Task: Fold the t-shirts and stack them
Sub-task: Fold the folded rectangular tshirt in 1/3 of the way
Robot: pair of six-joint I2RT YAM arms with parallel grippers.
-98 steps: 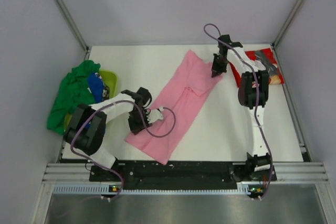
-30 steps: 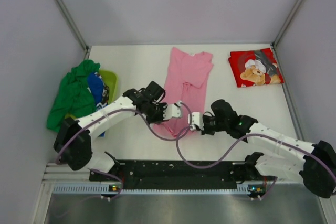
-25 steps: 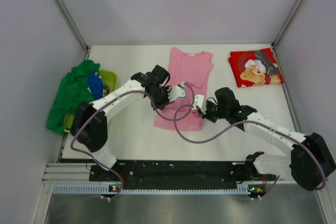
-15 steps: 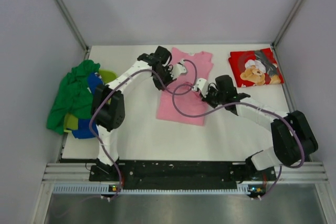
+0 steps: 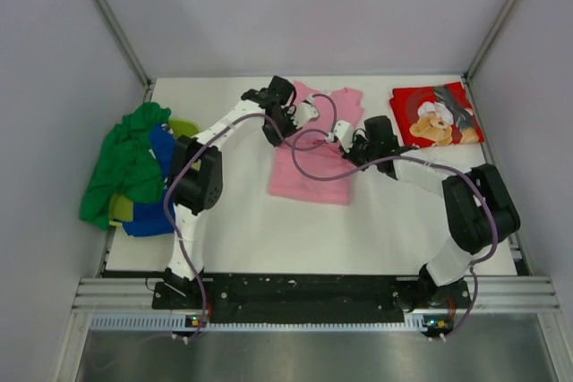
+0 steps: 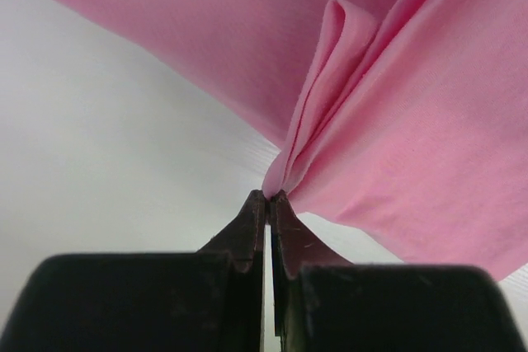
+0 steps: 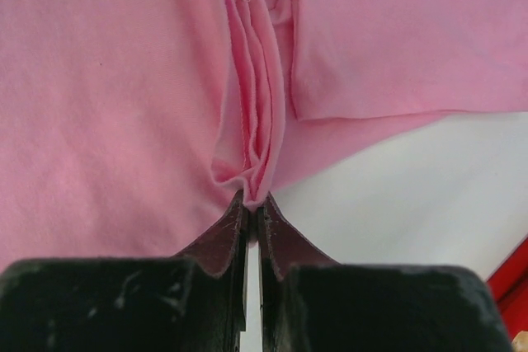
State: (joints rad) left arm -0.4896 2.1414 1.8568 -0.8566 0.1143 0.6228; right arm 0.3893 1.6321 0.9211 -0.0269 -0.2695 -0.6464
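The pink t-shirt lies mid-table, its near part doubled over toward the collar end. My left gripper is shut on a pinched fold of the pink t-shirt at its left edge, gripper tips just above the table. My right gripper is shut on a bunched hem of the pink t-shirt at its right edge, gripper tips meeting on the cloth. The red t-shirt with the teddy-bear chef print lies folded flat at the far right.
A heap of green, blue and yellow-green t-shirts hangs over the table's left edge. White table lies between shirt and arm bases. A red corner shows at the right wrist view's edge. Both arms' cables loop over the pink shirt.
Both grippers, holding the pink shirt's near hem, have travelled from the near side toward the far side. The shirt's lower half has folded over and the shirt looks shorter.
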